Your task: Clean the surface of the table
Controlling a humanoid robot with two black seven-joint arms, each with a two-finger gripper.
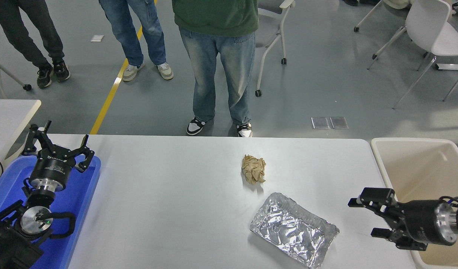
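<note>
Broad matte white surface (169, 209) with rounded far corners, filling the lower frame, smooth and bare over most of its left and middle. Crumpled tan paper wad (254, 169) right of centre; crinkled foil tray (294, 229) just nearer and to the right, slightly apart from the wad. Right gripper (365, 218) well above the right edge beside a beige bin (419, 164), pointed toward the foil tray, jaws spread and empty. Left gripper (59, 144) parked over a blue tray (83, 194) at lower left, jaws wide apart, holding nothing. People's legs (217, 78) beyond the far edge.
</note>
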